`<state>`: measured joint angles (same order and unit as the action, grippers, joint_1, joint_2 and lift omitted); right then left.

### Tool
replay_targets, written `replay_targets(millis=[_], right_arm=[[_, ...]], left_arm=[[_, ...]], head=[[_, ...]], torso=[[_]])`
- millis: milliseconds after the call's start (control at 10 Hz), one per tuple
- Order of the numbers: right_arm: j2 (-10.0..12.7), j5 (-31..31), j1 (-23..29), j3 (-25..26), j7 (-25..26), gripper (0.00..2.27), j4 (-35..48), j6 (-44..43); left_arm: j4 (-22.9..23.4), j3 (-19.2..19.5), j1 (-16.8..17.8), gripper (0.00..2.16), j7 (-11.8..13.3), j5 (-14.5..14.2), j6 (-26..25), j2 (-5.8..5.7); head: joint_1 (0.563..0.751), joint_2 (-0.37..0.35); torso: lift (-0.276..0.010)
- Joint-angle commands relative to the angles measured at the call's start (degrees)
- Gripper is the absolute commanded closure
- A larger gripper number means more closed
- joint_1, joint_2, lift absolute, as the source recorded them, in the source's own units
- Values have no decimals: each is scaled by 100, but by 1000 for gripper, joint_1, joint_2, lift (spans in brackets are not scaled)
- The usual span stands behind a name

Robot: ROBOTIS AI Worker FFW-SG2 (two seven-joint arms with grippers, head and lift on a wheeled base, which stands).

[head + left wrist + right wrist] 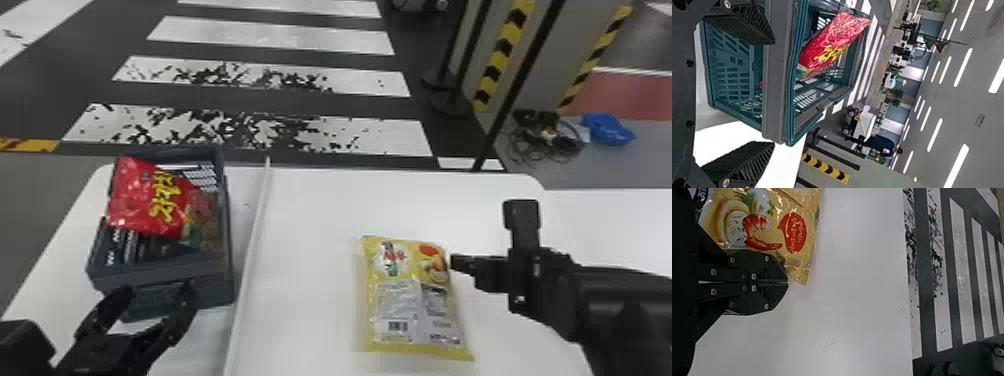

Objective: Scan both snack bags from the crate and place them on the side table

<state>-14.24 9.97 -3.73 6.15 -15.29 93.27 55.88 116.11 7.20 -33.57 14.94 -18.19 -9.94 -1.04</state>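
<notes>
Gaping wide at the near end of the crate (pixel 162 273), the left gripper (pixel 160 286) has its two fingers spread well apart, with nothing held between them. The left wrist view shows the same broad gap, with the end of the crate lying ahead of the fingers; whether either finger touches the crate cannot be told.

The red snack bag (pixel 142 200) is inside the crate, tilted and lying toward its left side, its yellow lettering showing. The crate itself stands on the left part of the white tabletop (pixel 310 215), left of a pale narrow strip (pixel 255 215) that runs lengthwise.

On the other side of that strip, the yellow snack bag (pixel 417 300) lies flat on the tabletop, its barcode facing up near the end closest to the robot. The right gripper (pixel 456 262) is low over the table, right beside the far right corner of the yellow bag. Its fingers are pressed together along their length and grip nothing; contact with the bag is unclear.

Beyond the table, worn white crossing stripes (pixel 280 41) mark the dark floor, and at the far right a blue item (pixel 607 130) lies near tangled black cables (pixel 540 145).
</notes>
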Motion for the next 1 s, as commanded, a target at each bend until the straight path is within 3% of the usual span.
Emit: replay_targets(millis=[0,900], right_arm=[[-9,-13,-14,1,0,2246,-1,-2],[-17,31,-58,9,52,2243,-1,-37]], left_arm=[[8,1,0,83,0,0,-4,-2],[17,10,-9,83,0,-9,13,-2]], head=[[695,-103],[695,-88]], torso=[[-95],[-95]])
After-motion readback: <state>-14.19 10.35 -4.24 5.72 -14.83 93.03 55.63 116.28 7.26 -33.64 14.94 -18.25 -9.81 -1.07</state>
